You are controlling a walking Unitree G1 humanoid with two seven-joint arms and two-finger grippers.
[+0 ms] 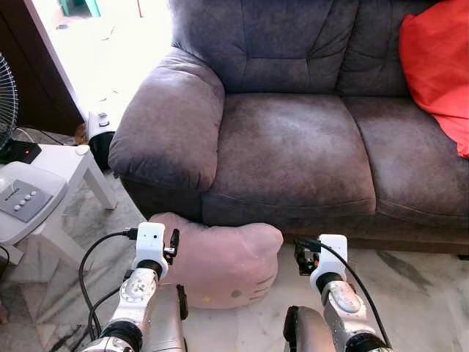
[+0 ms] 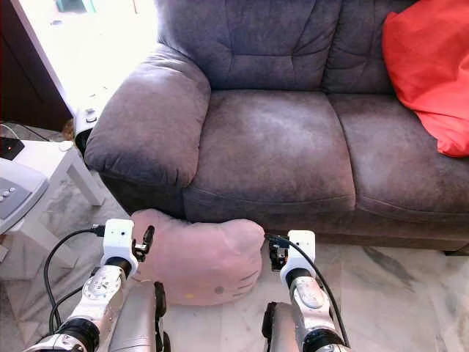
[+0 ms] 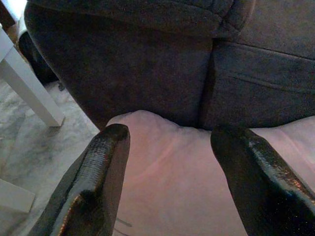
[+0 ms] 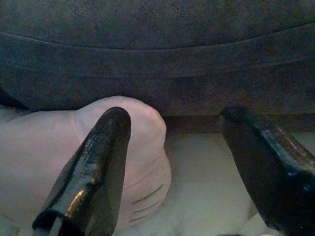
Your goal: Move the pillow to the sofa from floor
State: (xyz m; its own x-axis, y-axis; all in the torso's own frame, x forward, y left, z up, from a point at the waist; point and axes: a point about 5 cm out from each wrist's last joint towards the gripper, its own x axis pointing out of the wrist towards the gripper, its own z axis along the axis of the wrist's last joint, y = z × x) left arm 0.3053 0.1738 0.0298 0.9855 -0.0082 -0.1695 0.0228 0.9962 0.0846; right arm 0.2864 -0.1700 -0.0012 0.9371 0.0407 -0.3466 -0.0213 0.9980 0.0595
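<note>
I see my left tool (image 3: pixel 170 172) with its two black fingers (image 3: pixel 93 187) spread apart, nothing between them, poised just above the near upper edge of the pink pillow (image 1: pixel 220 260). My right tool (image 4: pixel 192 167) also has its fingers apart and empty; one finger (image 4: pixel 91 177) lies over the pillow's rounded end, the other over bare floor (image 1: pixel 410 293) beside it. The pillow lies on the pale marble floor, pushed up against the front base of the grey sofa (image 1: pixel 293 147), below the seat cushion next to the armrest. A red cushion (image 1: pixel 440 66) rests on the sofa's far right seat. To my left stands a small white bench (image 1: pixel 62 176) with a grey device (image 1: pixel 22 198) on it and a black fan (image 1: pixel 7 103) at the edge
</note>
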